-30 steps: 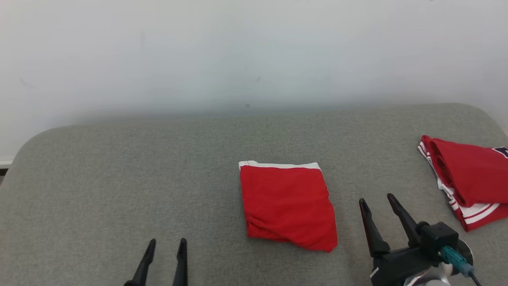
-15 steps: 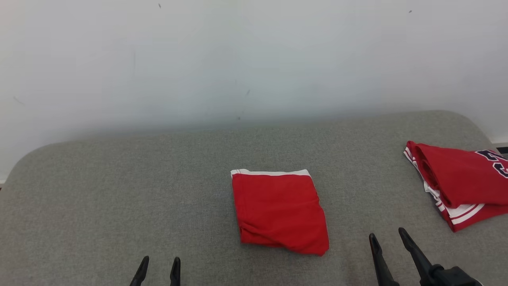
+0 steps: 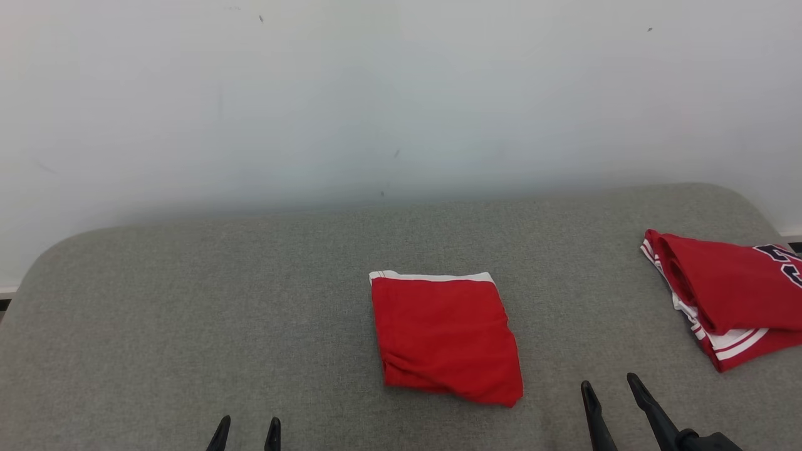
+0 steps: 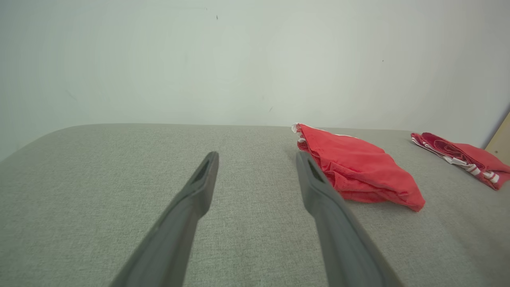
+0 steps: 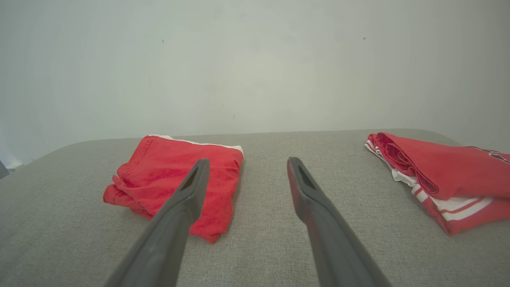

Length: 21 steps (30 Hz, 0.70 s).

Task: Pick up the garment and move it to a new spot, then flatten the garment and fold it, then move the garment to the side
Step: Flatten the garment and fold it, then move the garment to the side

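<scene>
A red garment with a white band (image 3: 445,335) lies folded into a square in the middle of the grey padded table (image 3: 188,313). It also appears in the left wrist view (image 4: 358,169) and the right wrist view (image 5: 175,177). My left gripper (image 3: 248,426) sits open at the bottom edge, left of the garment and apart from it. My right gripper (image 3: 609,387) is open at the lower right, clear of the cloth. Both hold nothing, as the left wrist view (image 4: 257,159) and the right wrist view (image 5: 247,165) confirm.
A second red garment with white stripes and dark lettering (image 3: 727,294) lies folded at the table's right edge, also in the right wrist view (image 5: 438,175). A pale wall (image 3: 401,94) stands right behind the table. The table's corners are rounded.
Both grippers have drawn back toward the bottom edge, away from the folded garment. The camera tilted, so the whole scene shifted down a little. The garment itself lies as before.
</scene>
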Tool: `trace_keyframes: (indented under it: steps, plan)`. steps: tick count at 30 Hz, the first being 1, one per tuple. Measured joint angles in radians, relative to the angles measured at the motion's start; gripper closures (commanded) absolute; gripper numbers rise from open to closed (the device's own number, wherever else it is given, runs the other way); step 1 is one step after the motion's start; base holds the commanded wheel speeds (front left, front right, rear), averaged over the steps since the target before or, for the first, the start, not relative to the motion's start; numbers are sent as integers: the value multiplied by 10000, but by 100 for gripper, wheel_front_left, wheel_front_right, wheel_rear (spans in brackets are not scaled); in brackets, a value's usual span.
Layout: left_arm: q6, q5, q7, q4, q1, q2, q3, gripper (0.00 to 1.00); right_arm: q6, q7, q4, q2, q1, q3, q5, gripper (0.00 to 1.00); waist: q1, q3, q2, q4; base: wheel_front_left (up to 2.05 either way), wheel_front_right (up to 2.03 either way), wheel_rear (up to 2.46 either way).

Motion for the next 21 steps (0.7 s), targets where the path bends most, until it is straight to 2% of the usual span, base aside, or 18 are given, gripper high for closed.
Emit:
trace_keyframes:
  steps: [11,21]
  plan:
    - [35,-52,0,48,0,-6,-165,0,0,0,174,44,-48,245,385,0,0,62,0,132,0,0,0]
    - [8,-19,0,98,-212,-8,-683,0,0,-10,2497,-123,-2295,1530,3204,0,1,453,1,398,0,0,0]
